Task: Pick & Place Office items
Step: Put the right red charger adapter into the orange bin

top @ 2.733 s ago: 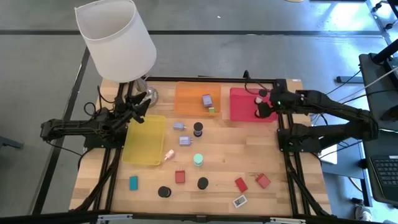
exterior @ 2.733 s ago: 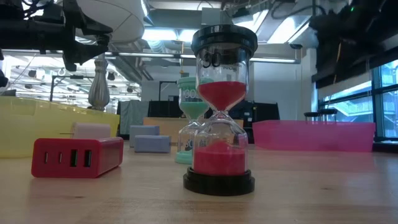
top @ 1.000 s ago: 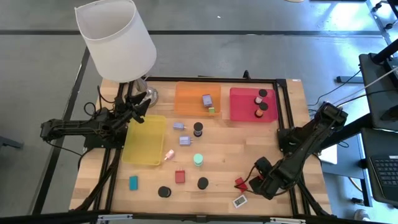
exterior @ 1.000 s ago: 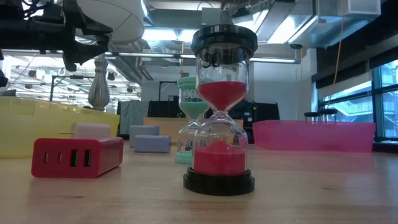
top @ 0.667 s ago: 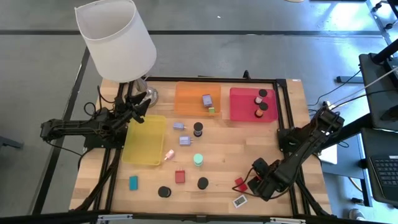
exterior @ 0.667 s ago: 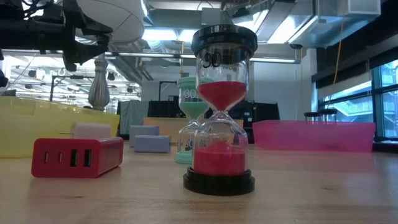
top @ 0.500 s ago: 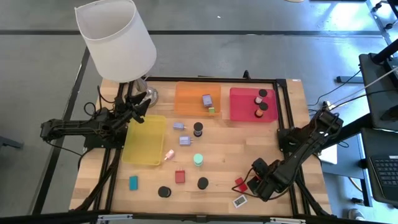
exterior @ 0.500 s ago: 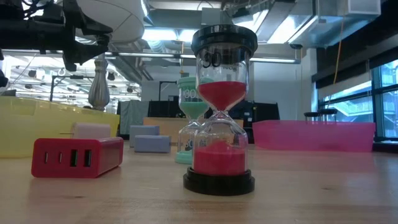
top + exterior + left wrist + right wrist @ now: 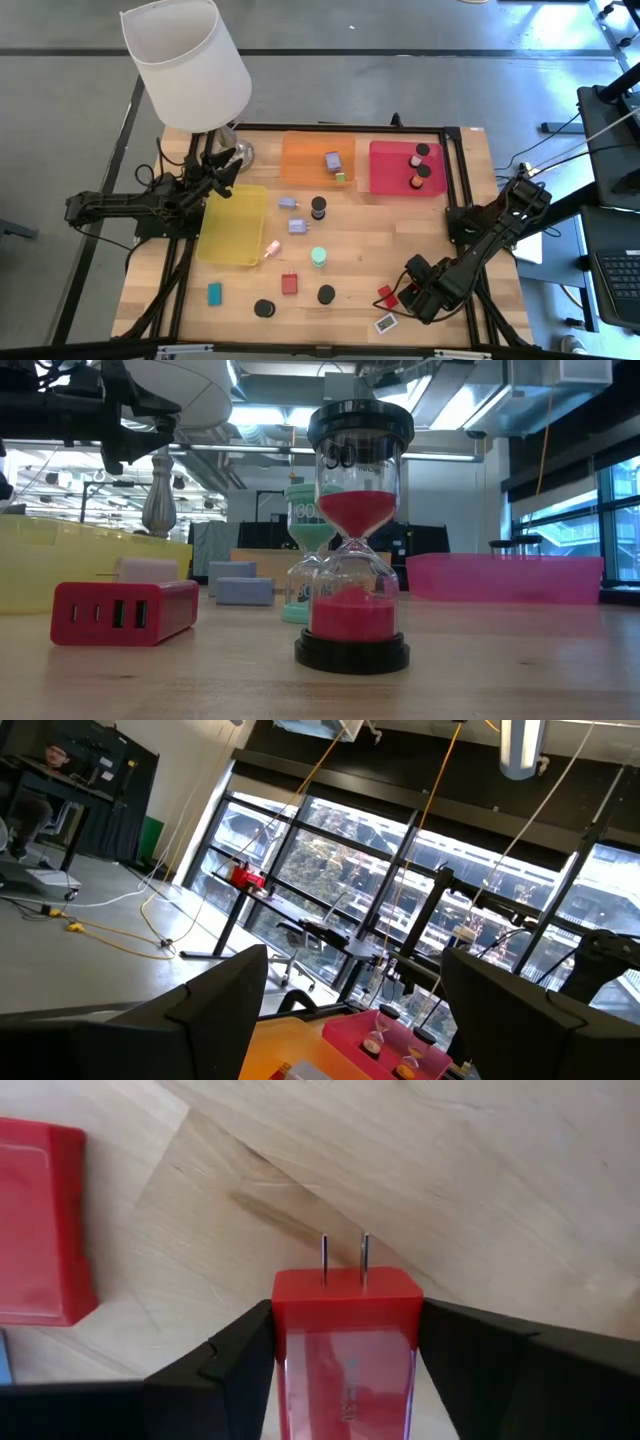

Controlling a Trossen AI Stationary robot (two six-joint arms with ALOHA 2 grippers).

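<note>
My right gripper (image 9: 416,294) stands near the table's front right, pointing down, shut on a red charger block (image 9: 345,1335) with two metal prongs. The gripper hides this block in the high view. A second red block (image 9: 387,295) lies just left of it, and a white tag (image 9: 385,323) lies near the front edge. My left gripper (image 9: 226,165) waits open at the far left, above the yellow tray's (image 9: 233,225) far end. Lavender blocks, black discs, a mint cylinder (image 9: 318,257) and a teal block (image 9: 214,293) lie scattered on the wood. My right gripper pinches the red charger block by its two long sides (image 9: 285,1355), just behind the pronged end, between its two fingers (image 9: 235,1360). The fingers come from above and point down. The block lies flat with its prongs level; I cannot tell whether it is off the wood.
At the far edge, a red tray (image 9: 390,170) holds two small hourglasses and an orange tray (image 9: 305,160) holds a lavender block. A white-shaded lamp (image 9: 185,65) stands at the far left corner. In the low view, an hourglass with red sand (image 9: 357,540) stands beside a red charger (image 9: 125,610).
My right gripper has moved from above the red tray and sunk toward the wood at the front right, over the red charger block. Nothing else on the table has moved.
</note>
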